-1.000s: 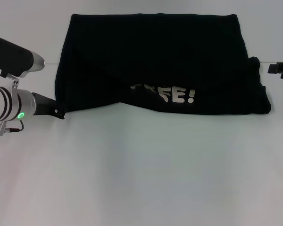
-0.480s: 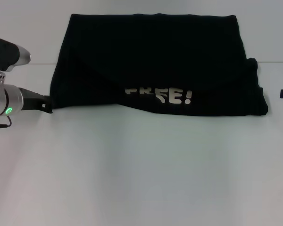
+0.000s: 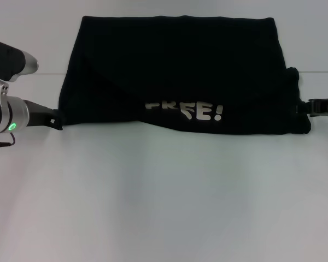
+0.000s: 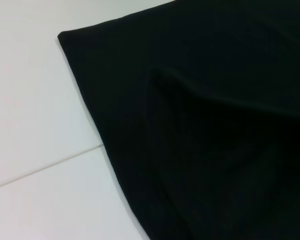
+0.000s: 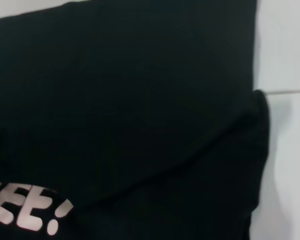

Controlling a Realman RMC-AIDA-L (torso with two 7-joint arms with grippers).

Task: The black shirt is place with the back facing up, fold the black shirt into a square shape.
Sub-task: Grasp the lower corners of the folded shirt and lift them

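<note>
Large soft black fabric shirt [image 3: 180, 71] spread folded across far half of plain white tabletop [image 3: 164, 196], white lettering [image 3: 186, 110] upward near its front edge. Left gripper [image 3: 54, 119] touching shirt's left front corner, right gripper [image 3: 306, 107] at right edge; cannot tell finger state of either. Thin seam line [image 3: 44, 74] crossing table behind.

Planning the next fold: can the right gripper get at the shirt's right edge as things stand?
Probably yes. The right gripper sits at the black shirt's right edge, low on the white table, with nothing between them. The left gripper is at the opposite edge.
</note>
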